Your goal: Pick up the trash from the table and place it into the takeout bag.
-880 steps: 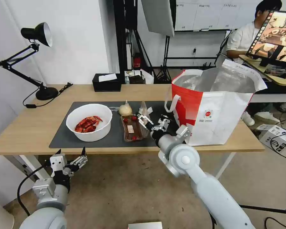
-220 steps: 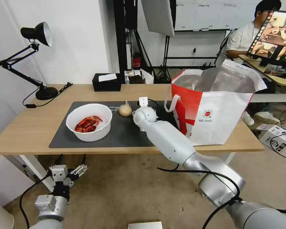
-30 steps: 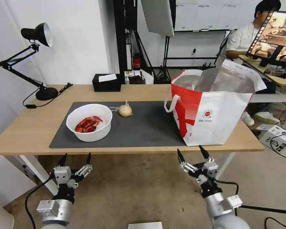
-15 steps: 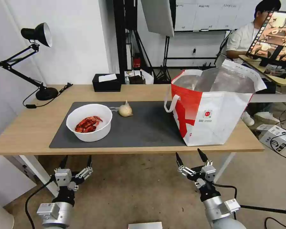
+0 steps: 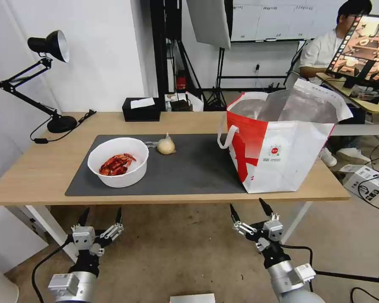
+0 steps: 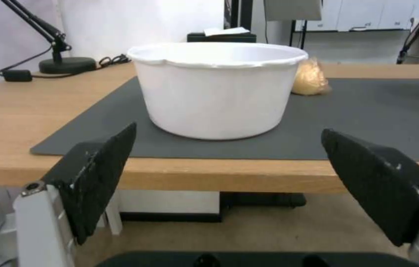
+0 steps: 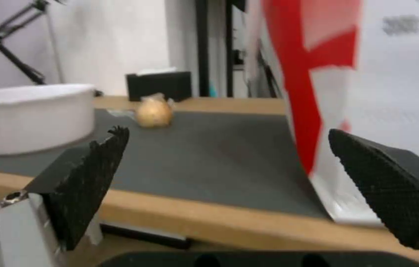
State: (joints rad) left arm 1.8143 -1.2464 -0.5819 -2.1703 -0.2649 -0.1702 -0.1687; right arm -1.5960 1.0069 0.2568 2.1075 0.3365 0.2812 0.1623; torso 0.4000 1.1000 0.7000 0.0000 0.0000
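Observation:
A white round bowl [image 5: 118, 161] of red crayfish shells sits on the dark grey mat [image 5: 189, 168] of the table [image 5: 38, 168]. Beside it lies a small knotted beige-filled plastic bag [image 5: 166, 145]. The white-and-red takeout bag [image 5: 282, 143] stands open at the table's right end. My left gripper [image 5: 101, 214] hangs open below the table's front edge, facing the bowl [image 6: 218, 89]. Below the front edge near the bag, my right gripper [image 5: 248, 210] is open and empty; its view takes in the knotted bag [image 7: 154, 112] and takeout bag [image 7: 368, 74].
A black tissue box [image 5: 141, 109] and a black desk lamp [image 5: 42, 80] stand at the back of the table. Behind the takeout bag is a desk with a monitor [image 5: 364, 46]. The floor lies open under both arms.
Both grippers have sunk slightly lower below the table edge over the last second. The bowl, knotted bag and takeout bag have not moved.

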